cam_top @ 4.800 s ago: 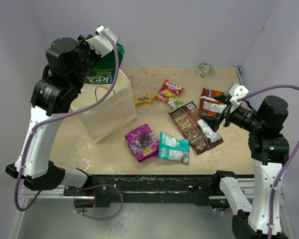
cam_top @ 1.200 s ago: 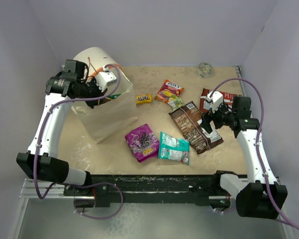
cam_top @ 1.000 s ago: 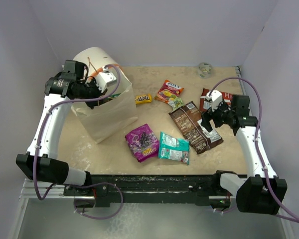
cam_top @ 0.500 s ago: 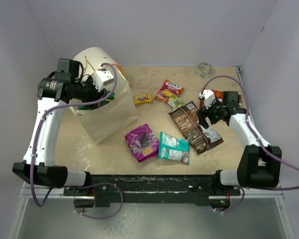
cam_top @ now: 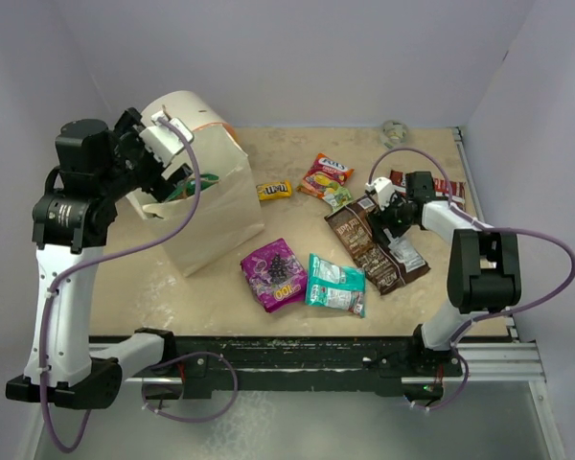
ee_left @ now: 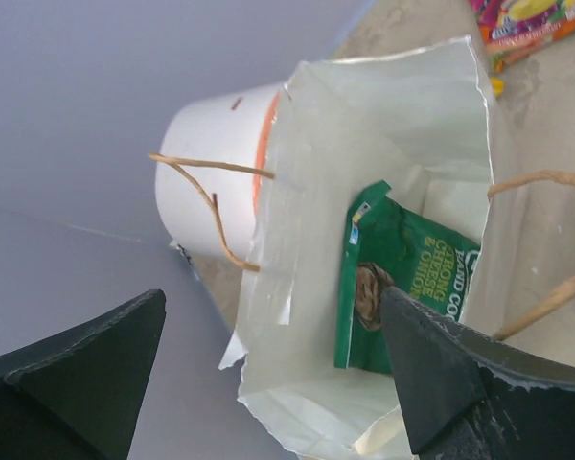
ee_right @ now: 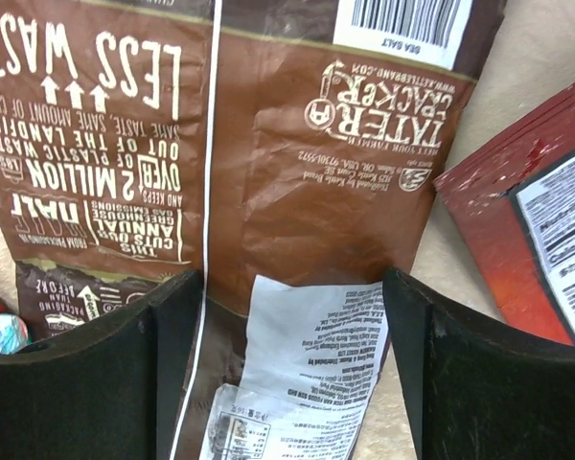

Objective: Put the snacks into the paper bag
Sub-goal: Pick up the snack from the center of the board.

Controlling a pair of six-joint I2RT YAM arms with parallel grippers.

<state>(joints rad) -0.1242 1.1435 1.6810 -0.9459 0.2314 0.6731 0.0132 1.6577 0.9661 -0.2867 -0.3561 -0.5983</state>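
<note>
The paper bag (cam_top: 214,216) stands open at the back left. A green packet (ee_left: 402,278) lies inside the paper bag (ee_left: 383,125). My left gripper (ee_left: 268,383) hangs open above the bag's mouth, holding nothing, and shows in the top view as the left gripper (cam_top: 170,163). My right gripper (cam_top: 383,217) is low over the dark brown packet (cam_top: 376,247). Its open fingers straddle the dark brown packet (ee_right: 326,182), which lies between the right gripper (ee_right: 292,374) jaws. Purple (cam_top: 273,273), teal (cam_top: 335,285), orange-red (cam_top: 326,174) and yellow (cam_top: 274,191) packets lie on the table.
A white-and-orange cylinder (cam_top: 184,107) stands right behind the bag. A grey-green ball (cam_top: 395,132) rests at the back wall. A red packet (ee_right: 541,220) lies just right of the brown one. A tiny green packet (cam_top: 340,198) sits by the orange-red one.
My left gripper opened and let the green packet drop into the bag, then lifted. My right gripper moved left and down onto the dark brown packet.
</note>
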